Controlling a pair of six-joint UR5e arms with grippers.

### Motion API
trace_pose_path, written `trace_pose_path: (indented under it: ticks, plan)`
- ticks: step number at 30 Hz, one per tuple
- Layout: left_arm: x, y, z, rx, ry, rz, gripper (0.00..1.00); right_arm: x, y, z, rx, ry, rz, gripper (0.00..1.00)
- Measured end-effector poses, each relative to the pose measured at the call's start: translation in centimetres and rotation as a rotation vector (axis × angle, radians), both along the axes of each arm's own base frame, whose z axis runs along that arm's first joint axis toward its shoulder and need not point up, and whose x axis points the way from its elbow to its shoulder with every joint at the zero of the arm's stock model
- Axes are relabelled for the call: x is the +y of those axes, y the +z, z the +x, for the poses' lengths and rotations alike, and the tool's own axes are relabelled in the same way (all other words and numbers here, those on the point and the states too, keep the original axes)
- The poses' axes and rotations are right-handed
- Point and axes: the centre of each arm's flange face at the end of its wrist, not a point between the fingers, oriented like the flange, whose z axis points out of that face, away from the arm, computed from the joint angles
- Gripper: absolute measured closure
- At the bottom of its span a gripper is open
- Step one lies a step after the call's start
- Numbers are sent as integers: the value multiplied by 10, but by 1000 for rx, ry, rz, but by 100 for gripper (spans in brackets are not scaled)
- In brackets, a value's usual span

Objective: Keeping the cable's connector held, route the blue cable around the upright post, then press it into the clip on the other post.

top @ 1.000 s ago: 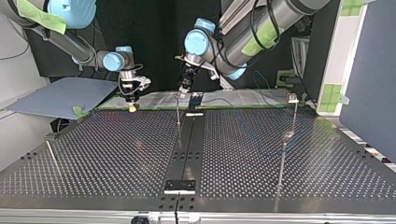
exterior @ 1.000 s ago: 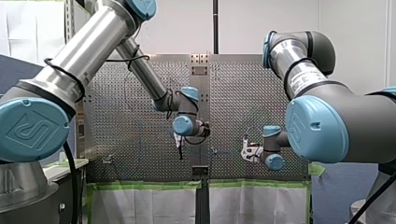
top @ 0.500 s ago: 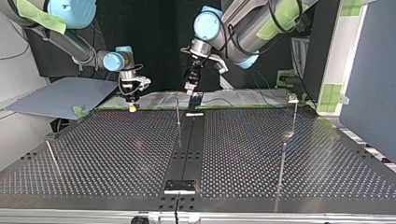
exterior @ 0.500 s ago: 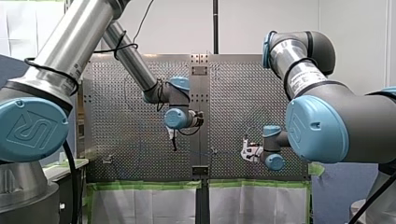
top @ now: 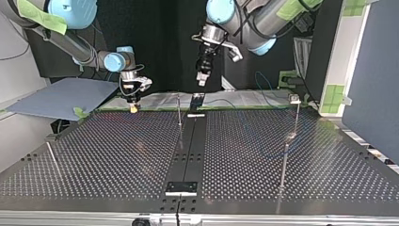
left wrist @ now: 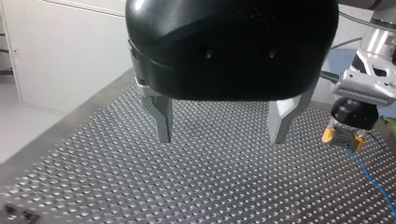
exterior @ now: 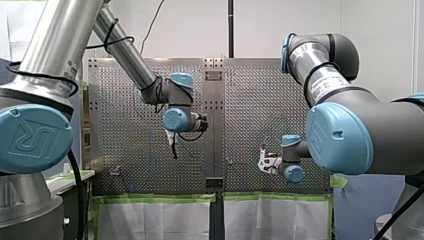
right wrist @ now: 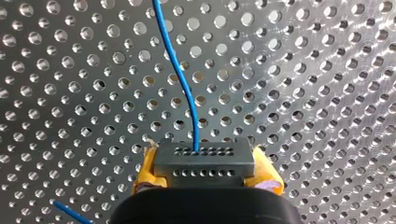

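On my top view I have the perforated worktop (top: 117,155), with a black strip (top: 188,146) running down its middle and a small metal plate (top: 181,188) at the strip's near end. A grey-blue sheet (top: 61,96) lies beside the worktop at that view's left. On my front view, green tape (exterior: 155,198) edges the worktop above white hanging sheets (exterior: 150,222).
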Motion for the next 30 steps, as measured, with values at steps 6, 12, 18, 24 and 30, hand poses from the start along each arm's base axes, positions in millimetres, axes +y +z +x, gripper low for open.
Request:
trace_pose_path:
  ticks: [6,12,18,24,30]
  plan:
    - [15,10,-19,-24,3,-19,2,0,0,0,0,-1,2,100]
    - [30,16,-38,-30,5,-34,2,-1,-1,-3,4,-6,5,100]
    - [47,20,-59,-30,6,-42,2,-5,0,-6,-9,-10,15,100]
    - [59,21,-75,-32,6,-41,2,-6,0,-7,-13,-13,18,100]
    - [60,22,-77,-32,6,-41,2,-6,0,-7,-13,-13,17,100]
